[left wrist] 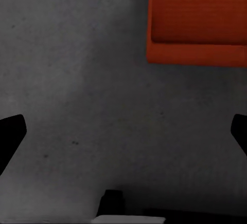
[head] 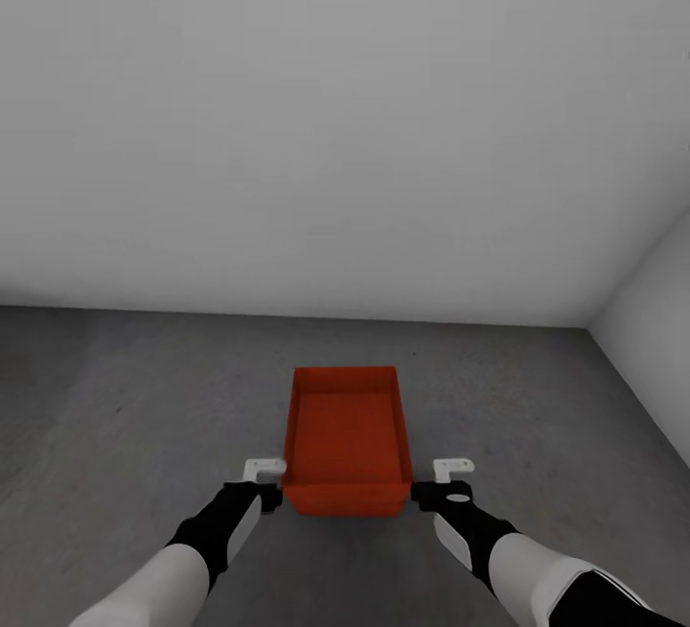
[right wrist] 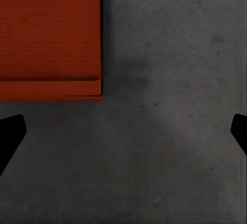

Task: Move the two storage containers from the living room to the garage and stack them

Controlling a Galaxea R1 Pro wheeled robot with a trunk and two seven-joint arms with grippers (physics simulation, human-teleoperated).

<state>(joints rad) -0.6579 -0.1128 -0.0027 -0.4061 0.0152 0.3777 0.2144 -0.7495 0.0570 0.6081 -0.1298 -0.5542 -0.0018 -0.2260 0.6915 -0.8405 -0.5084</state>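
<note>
Two orange-red storage containers stand stacked on the garage's dark grey concrete floor (head: 125,397), the upper one topless and empty, their long sides pointing away from me. My left gripper (head: 267,480) hovers just off the stack's near left corner and my right gripper (head: 443,480) just off its near right corner. Neither touches the stack. In the left wrist view the stack (left wrist: 198,21) lies beside the open left gripper (left wrist: 123,131), not between its fingers. The right wrist view has the stack (right wrist: 49,36) likewise off to the side of the open right gripper (right wrist: 123,131).
A plain pale grey wall (head: 345,128) rises behind the stack. A second pale wall (head: 656,330) meets it in a corner at the far right. Bare concrete spreads to the left and right of the stack.
</note>
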